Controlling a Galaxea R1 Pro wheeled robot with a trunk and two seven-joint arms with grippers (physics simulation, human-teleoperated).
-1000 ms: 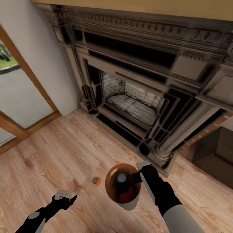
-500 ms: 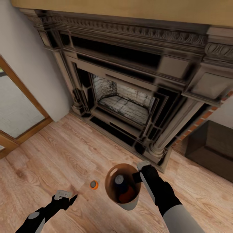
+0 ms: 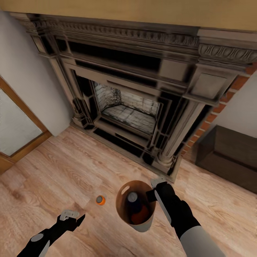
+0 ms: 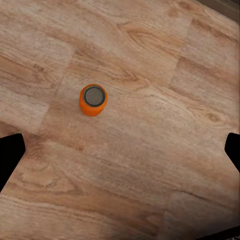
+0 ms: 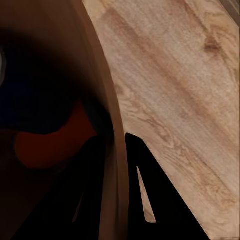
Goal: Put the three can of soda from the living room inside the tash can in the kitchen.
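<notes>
My right gripper (image 3: 152,192) is shut on the rim of the tash can (image 3: 125,214), a tapered bin, brown inside and pale outside, held above the wood floor. Inside it stand a dark blue soda can (image 3: 133,200) and an orange one (image 3: 140,215). In the right wrist view the fingers (image 5: 142,187) pinch the bin's wall (image 5: 107,125). A third, orange can (image 3: 100,200) stands upright on the floor left of the bin. My left gripper (image 3: 73,216) hangs open above the floor, with that orange can (image 4: 93,99) standing ahead of it.
A dark carved fireplace (image 3: 142,96) with a brick hearth fills the wall ahead. A wood-framed glass door (image 3: 14,125) is at the left. A dark low cabinet (image 3: 228,157) sits at the right. Wood floor (image 3: 64,167) stretches around the arms.
The whole view has swung right: fireplace and door slid left, the cabinet came further into sight. The floor can shifted left with it. Both arms and the bin hold their pose.
</notes>
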